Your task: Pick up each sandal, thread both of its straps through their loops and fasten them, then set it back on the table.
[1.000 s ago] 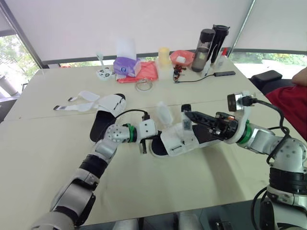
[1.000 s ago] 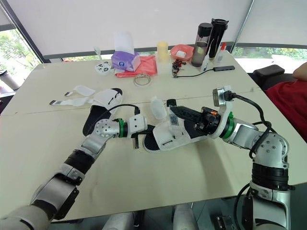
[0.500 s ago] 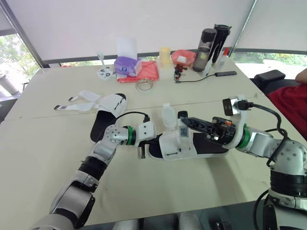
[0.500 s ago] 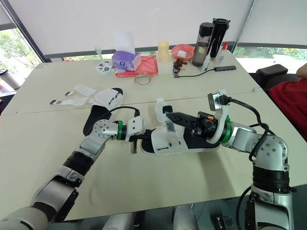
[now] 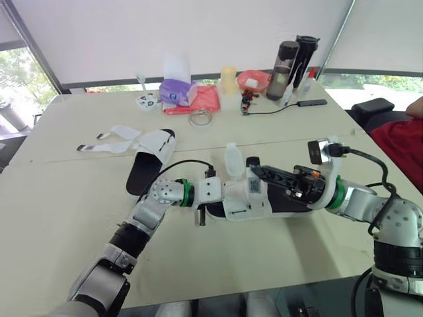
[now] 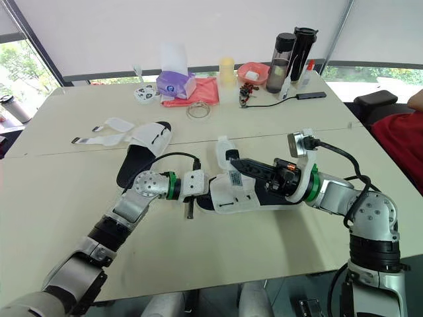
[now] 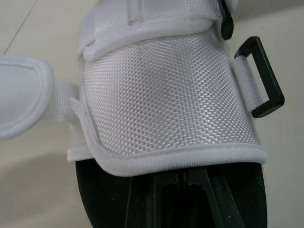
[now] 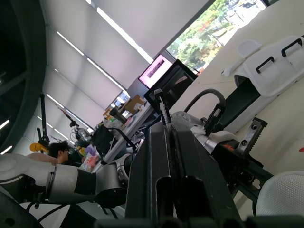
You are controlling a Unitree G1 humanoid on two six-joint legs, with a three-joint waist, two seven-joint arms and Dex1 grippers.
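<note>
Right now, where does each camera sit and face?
Head eyes: forward and down over both arms, at the sandal between them.
Left wrist: along the left gripper, close onto that sandal's white upper.
Right wrist: along the right gripper, towards the left arm and the second sandal.
Shared: head and right wrist both show the second sandal.

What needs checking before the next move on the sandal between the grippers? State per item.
1. Hold of the right gripper on the strap: ok, it looks shut on the strap's end.
2. Hold of the left gripper at the toe: cannot tell.
3. Access to the black loop: ok, it is empty with nothing over it.
4. Threading of the strap: not ok, its end is held up above the sandal by the right gripper.
5. Status of the second sandal: not ok, it lies on the table with its straps spread open.
</note>
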